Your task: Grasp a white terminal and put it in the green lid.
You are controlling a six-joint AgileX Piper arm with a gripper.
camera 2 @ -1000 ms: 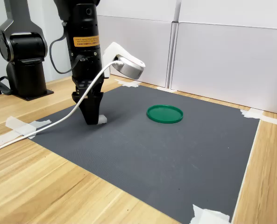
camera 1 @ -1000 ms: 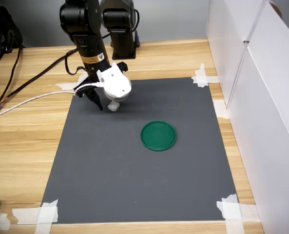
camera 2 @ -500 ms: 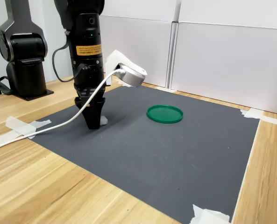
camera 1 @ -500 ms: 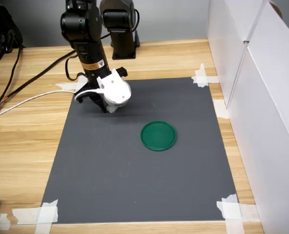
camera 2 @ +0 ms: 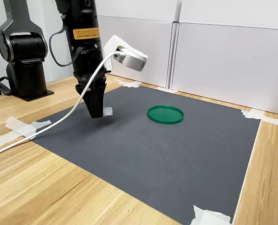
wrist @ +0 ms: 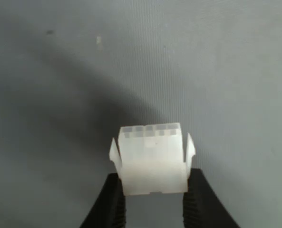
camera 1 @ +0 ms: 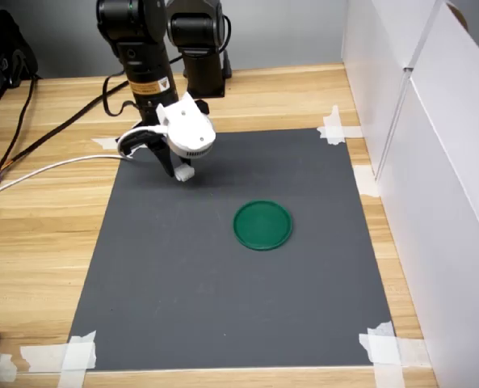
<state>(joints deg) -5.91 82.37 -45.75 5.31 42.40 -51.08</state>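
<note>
One claw [wrist: 152, 209] pinches the white terminal [wrist: 151, 159] above the mat [camera 1: 223, 283].

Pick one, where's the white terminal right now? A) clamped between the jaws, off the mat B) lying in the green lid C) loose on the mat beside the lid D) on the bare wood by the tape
A: the wrist view shows the white terminal pinched between the two black jaws, and the second exterior view shows it lifted clear of the grey mat, well apart from the empty green lid.

Matt grey mat [camera 1: 223, 283], finely woven, perhaps rubber; pale grained wooden table [camera 1: 37, 242]; smooth plastic white terminal [wrist: 152, 159].
</note>
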